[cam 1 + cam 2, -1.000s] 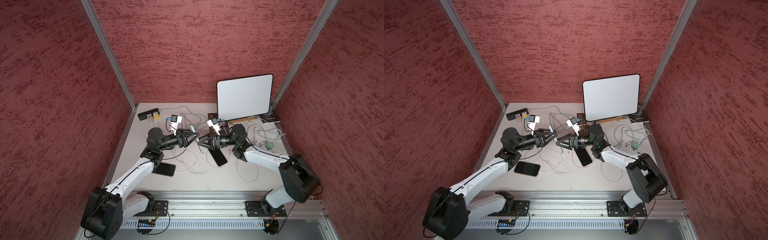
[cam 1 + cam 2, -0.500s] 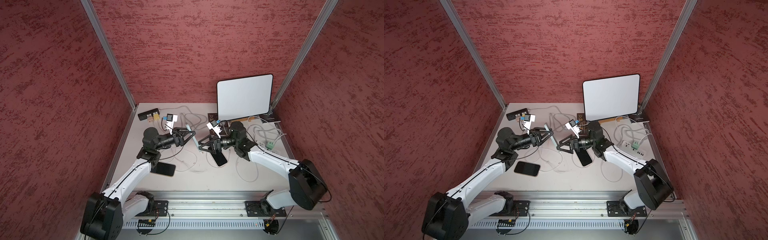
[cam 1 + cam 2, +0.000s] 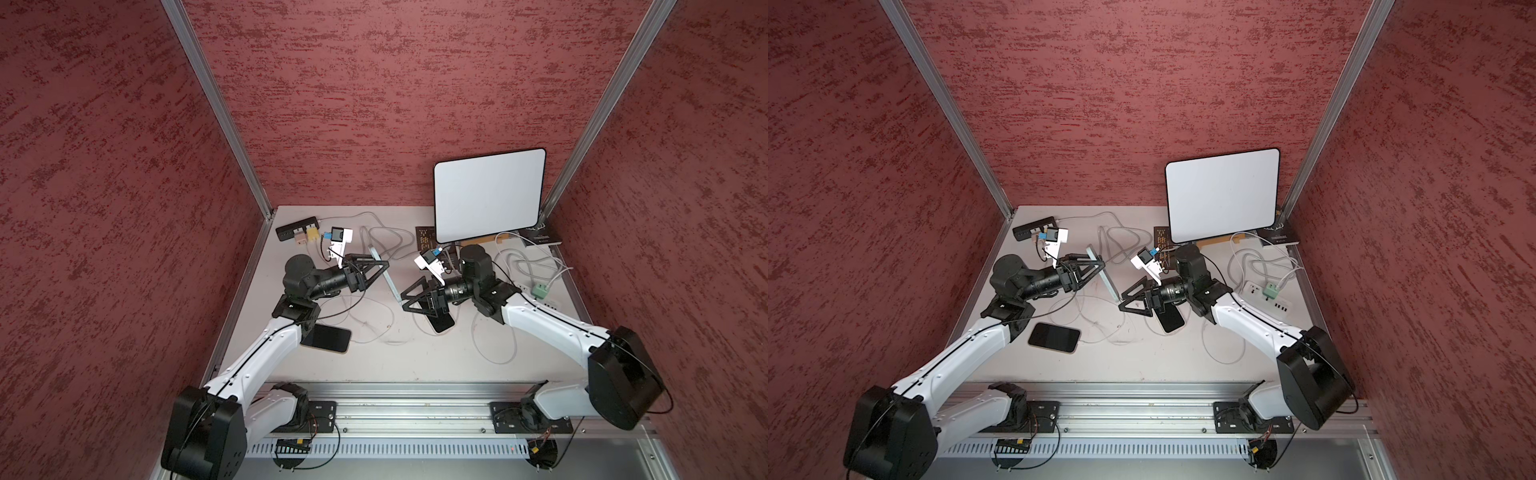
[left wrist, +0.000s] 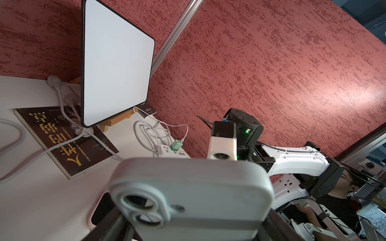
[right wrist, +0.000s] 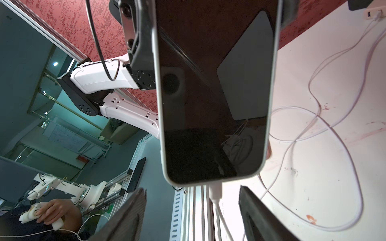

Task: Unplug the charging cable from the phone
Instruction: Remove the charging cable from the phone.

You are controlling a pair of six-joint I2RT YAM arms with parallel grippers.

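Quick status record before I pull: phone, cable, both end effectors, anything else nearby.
phone: pale case, lifted off the table, dark screen towards the right wrist camera
left end effector: shut on phone
charging cable: white, plug seated in phone's end
right end effector: open, fingers either side of plug, no contact visible
spare phones: two dark ones flat on table
unplugging: not yet done
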